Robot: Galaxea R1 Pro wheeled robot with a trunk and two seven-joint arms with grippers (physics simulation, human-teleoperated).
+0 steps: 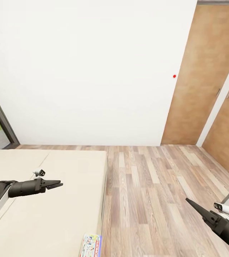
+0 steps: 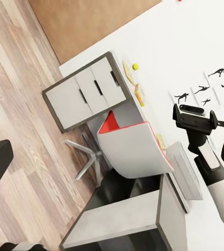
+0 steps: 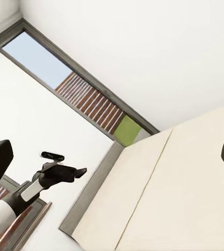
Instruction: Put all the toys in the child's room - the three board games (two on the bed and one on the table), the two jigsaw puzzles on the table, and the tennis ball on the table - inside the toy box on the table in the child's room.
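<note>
Two arms reach out in a room with a white wall (image 1: 86, 71) and a wood floor (image 1: 157, 192). A brown door (image 1: 207, 71) stands in the far corner. The cream bed (image 1: 57, 200) has one board game (image 1: 90, 245) at its near edge. Across the room, the long grey table (image 2: 143, 99) carries a grey toy box (image 2: 188, 175) and a tiny tennis ball (image 2: 135, 66) near its end. The left gripper (image 1: 57, 185) hangs over the bed with fingers wide open. The right gripper (image 1: 191, 203) looks wide open.
</note>
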